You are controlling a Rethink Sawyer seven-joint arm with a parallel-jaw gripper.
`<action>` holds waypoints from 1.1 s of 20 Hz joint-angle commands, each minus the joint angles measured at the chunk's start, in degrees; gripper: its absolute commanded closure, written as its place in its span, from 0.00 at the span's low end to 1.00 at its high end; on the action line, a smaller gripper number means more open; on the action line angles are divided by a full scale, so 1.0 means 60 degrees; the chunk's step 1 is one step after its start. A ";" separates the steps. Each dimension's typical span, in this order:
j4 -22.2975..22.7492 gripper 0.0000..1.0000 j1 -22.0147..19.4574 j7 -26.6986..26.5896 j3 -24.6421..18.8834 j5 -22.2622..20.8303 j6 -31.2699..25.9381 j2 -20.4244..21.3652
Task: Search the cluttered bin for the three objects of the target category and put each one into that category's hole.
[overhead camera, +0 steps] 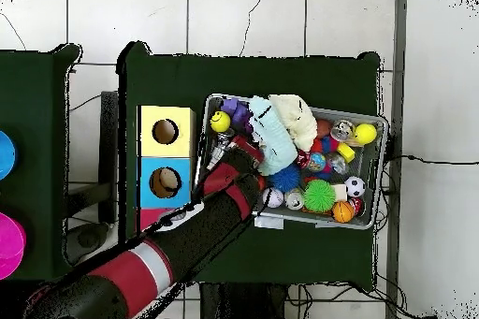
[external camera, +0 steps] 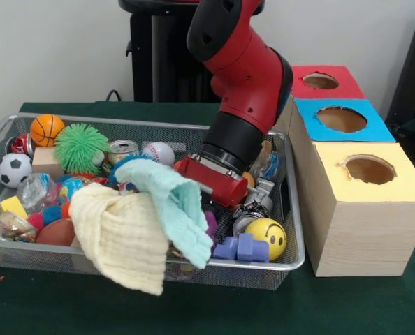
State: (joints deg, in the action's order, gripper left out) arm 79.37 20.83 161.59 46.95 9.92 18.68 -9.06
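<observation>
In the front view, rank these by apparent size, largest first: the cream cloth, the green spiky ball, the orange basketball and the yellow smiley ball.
1. Cream cloth
2. Green spiky ball
3. Yellow smiley ball, though it sits nearer the camera
4. Orange basketball

The rectangular wire-mesh bin [external camera: 295,259] is silver, on a dark green table cover [external camera: 347,307]. Inside lie a cream-yellow waffle-textured cloth [external camera: 120,237], a mint-green cloth [external camera: 176,206], a spiky bright green rubber ball [external camera: 80,146], a small orange basketball with black lines [external camera: 47,128], a black-and-white soccer ball [external camera: 13,169], a white baseball with red stitching [external camera: 158,152], a yellow ball with a black smiley face [external camera: 267,237] and a purple plastic block [external camera: 237,247]. The light wooden boxes carry a red-topped hole [external camera: 321,81], a blue-topped hole [external camera: 341,118] and a yellow-topped hole [external camera: 369,169]. The robot arm [external camera: 246,70] is red and black.
</observation>
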 commanded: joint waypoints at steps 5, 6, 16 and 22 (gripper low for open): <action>-0.1184 0.00 -0.1115 -0.0509 0.1361 0.1557 0.1606 -0.0366; -0.1265 0.00 -0.1198 -0.0522 0.1293 0.1348 0.1483 -0.0263; -0.1043 0.00 -0.1209 -0.0567 0.1814 0.1749 0.1205 -0.0384; 0.0109 0.00 -0.0223 -0.0465 0.4000 0.3730 -0.0760 -0.1562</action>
State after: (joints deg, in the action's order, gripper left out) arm 80.82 20.63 161.59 61.02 23.52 21.37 -15.58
